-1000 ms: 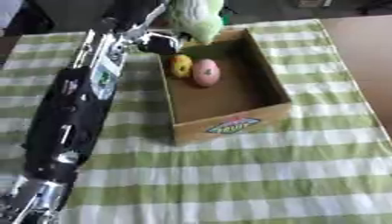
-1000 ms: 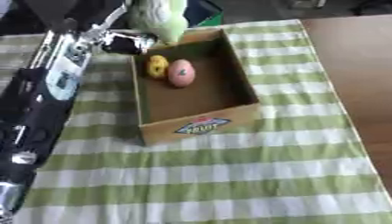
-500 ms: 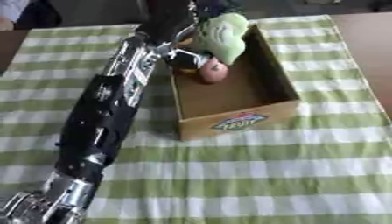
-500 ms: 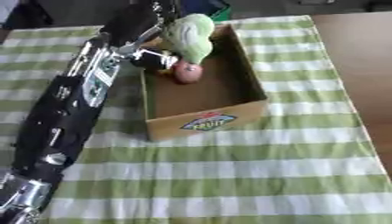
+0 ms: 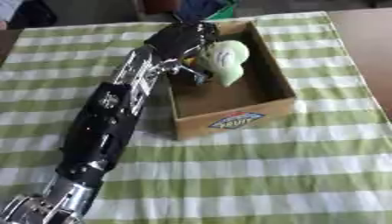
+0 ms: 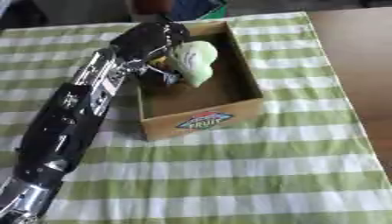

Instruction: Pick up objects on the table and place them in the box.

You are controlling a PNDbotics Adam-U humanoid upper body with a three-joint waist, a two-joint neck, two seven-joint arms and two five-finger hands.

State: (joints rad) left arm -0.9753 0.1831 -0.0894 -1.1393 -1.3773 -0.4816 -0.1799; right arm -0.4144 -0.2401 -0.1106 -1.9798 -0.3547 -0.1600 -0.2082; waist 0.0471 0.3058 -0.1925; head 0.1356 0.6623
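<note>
The counter, covered in a green-and-white checked cloth, fills most of both views, with bare brown wood showing along its right edge. Across its left half the robot's long black-and-silver left arm stretches from the lower left corner up toward the far centre.

Near the far middle of the cloth stands an open brown cardboard box with a colourful diamond-shaped label on its near wall. Its inner floor is mostly bare brown cardboard on the near side.

Over the far-left part of the box, the left hand reaches in from above the left wall. Its fingers are curled round a pale green, rounded cabbage-like vegetable, which sits inside the outline of the box, tilted with its narrower end pointing down toward the box floor. Whether it already rests on the floor cannot be told.

Just left of the vegetable, tucked under the hand, a small yellow-orange shape shows inside the box; its form is too hidden to make out.

The right hand shows in neither view.
</note>
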